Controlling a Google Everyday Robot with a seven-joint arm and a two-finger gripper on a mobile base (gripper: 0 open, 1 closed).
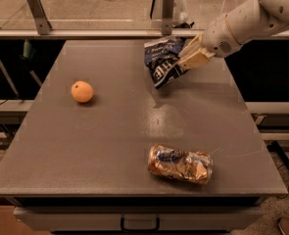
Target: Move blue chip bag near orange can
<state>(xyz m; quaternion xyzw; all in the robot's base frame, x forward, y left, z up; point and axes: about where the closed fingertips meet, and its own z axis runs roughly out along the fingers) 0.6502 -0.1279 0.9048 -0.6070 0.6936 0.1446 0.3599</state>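
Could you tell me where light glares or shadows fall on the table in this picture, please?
Camera view: a pale sheen lies on the table below the blue chip bag, which the end effector grips at the far right. Camera view: the orange can glints near the front edge; the orange fruit throws a soft shadow.

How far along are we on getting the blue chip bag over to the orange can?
Done: the hand is shut on the blue chip bag, which looks lifted off the table, judging by the shadow beneath it. In progress: the bag hangs over the far right part of the table. Left: carrying it to the near edge, where the orange can lies, and setting it down beside the can.
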